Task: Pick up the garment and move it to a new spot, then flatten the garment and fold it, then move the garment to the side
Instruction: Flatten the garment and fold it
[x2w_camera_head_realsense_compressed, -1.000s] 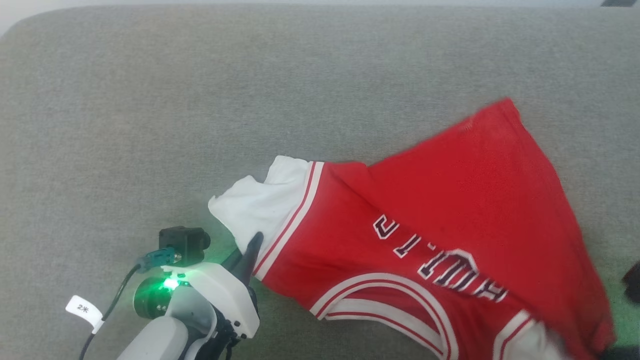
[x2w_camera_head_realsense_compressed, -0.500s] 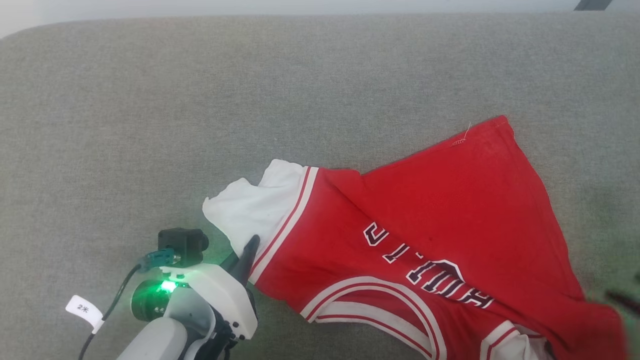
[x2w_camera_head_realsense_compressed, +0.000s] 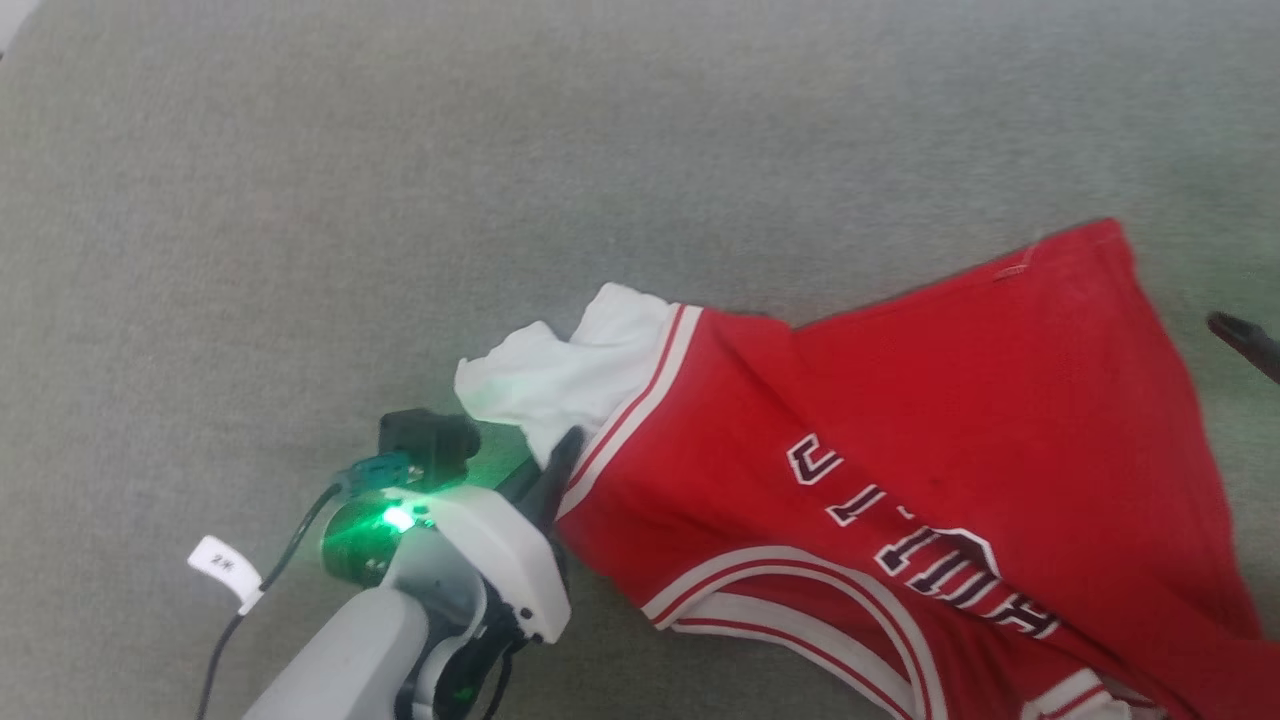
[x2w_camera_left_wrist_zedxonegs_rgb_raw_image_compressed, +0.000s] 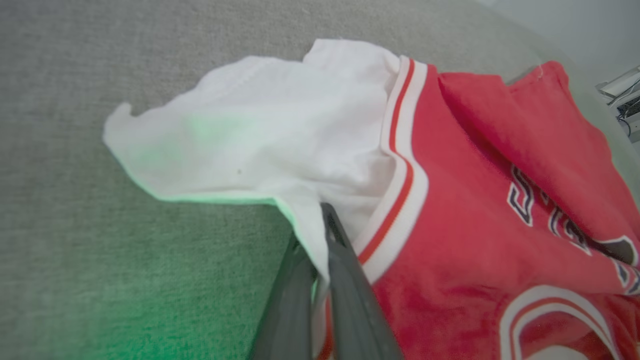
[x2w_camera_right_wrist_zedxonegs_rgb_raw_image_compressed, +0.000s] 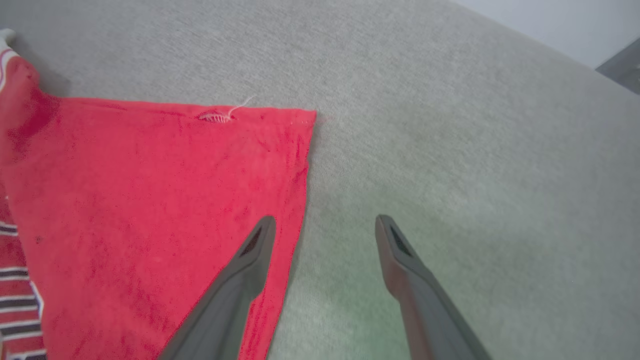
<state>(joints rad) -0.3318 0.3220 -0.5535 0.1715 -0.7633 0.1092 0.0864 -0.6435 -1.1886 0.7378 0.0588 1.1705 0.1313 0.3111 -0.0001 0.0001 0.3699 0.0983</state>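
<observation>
The garment (x2w_camera_head_realsense_compressed: 930, 400), a red jersey with a white sleeve (x2w_camera_head_realsense_compressed: 560, 370) and dark white-outlined lettering, lies spread on the grey cloth surface, running off the lower right. My left gripper (x2w_camera_head_realsense_compressed: 562, 455) is shut on it where the white sleeve meets the striped trim. In the left wrist view the gripper (x2w_camera_left_wrist_zedxonegs_rgb_raw_image_compressed: 322, 215) pinches the white cloth (x2w_camera_left_wrist_zedxonegs_rgb_raw_image_compressed: 260, 130). My right gripper (x2w_camera_right_wrist_zedxonegs_rgb_raw_image_compressed: 325, 222) stands open over the garment's red hem edge (x2w_camera_right_wrist_zedxonegs_rgb_raw_image_compressed: 295, 165), one finger above the cloth and the other above the bare surface, holding nothing. One dark fingertip (x2w_camera_head_realsense_compressed: 1245, 340) shows at the right edge.
The grey fabric surface (x2w_camera_head_realsense_compressed: 400, 200) stretches wide to the left and far side of the garment. Its rounded far edge (x2w_camera_right_wrist_zedxonegs_rgb_raw_image_compressed: 540, 55) shows in the right wrist view, with pale floor beyond. A tagged cable (x2w_camera_head_realsense_compressed: 225, 570) hangs from my left wrist.
My right gripper has opened, let go of the garment and moved over its red hem edge. The red hem side now lies flat. The head camera has shifted; the left grip holds.
</observation>
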